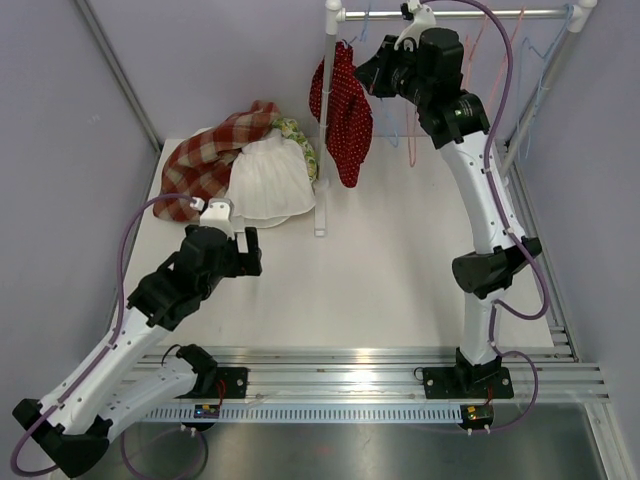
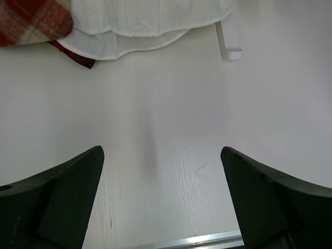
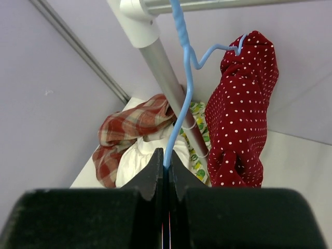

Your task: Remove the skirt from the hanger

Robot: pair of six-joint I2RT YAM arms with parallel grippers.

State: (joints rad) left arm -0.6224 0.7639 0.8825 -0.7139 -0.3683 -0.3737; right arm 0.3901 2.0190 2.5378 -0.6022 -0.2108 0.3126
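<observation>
Pinching hanger (image 3: 189, 78), R tool (image 3: 165, 156), skirt (image 3: 241, 119) dangling beside, maybe touching

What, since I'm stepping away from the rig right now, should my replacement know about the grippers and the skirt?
Right gripper: shut on the blue wire of the hanger, up by the rail.
Left gripper: open and empty, well above the table, near the pile of clothes.
The red dotted skirt is on the hanger.
Done: hanger gripped.
Left: pull the skirt off the hanger.
</observation>
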